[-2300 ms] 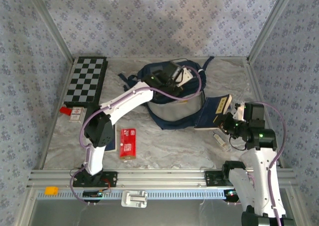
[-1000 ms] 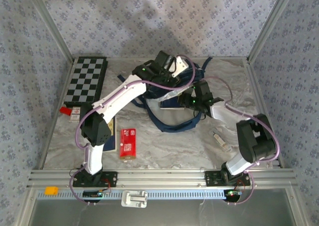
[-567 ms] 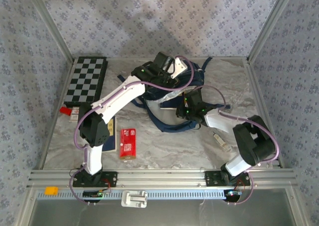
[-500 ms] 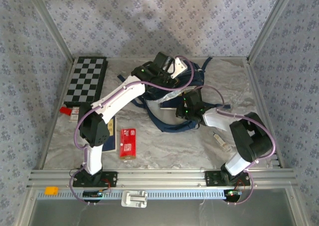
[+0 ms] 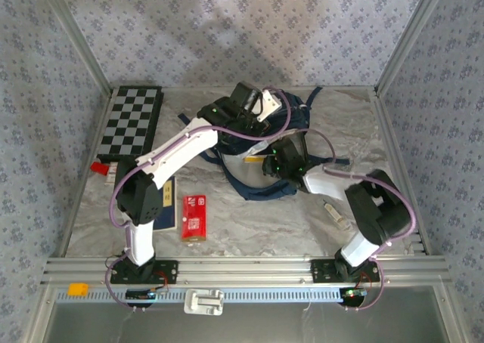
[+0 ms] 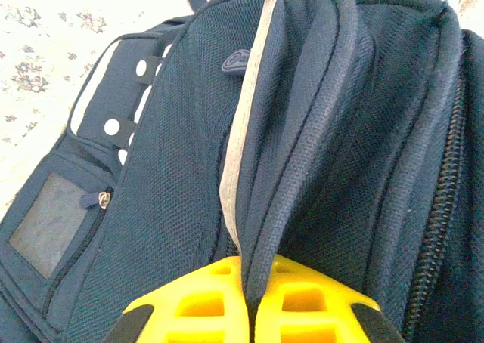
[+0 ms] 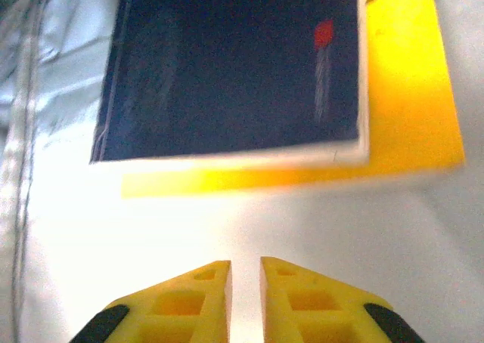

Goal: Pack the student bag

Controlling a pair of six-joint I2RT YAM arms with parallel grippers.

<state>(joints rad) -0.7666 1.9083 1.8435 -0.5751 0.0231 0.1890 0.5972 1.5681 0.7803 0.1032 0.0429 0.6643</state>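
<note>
The student bag (image 5: 249,190), navy blue, lies at the back middle of the table with its mouth held up. My left gripper (image 5: 257,124) is shut on the bag's padded navy rim (image 6: 291,131), which runs between the yellow fingers (image 6: 189,301). A pale stripe (image 6: 246,109) runs beside that rim. My right gripper (image 5: 268,165) reaches into the bag's mouth. In the right wrist view the right gripper (image 7: 244,271) stands slightly open with nothing between its fingers, over the pale lining (image 7: 76,267). Just ahead lies a navy book on top of a yellow one (image 7: 234,63).
A chessboard (image 5: 134,120) lies at the back left, with a small card box (image 5: 113,171) in front of it. A red box (image 5: 193,217) and a dark flat book (image 5: 168,207) lie near the left arm. A small clear bottle (image 5: 336,213) lies at the right. A metal rail (image 5: 242,267) runs along the front.
My right arm has swung left from the table's right side into the bag's mouth with the book. It has let the book go and drawn back slightly. The left gripper keeps its hold.
</note>
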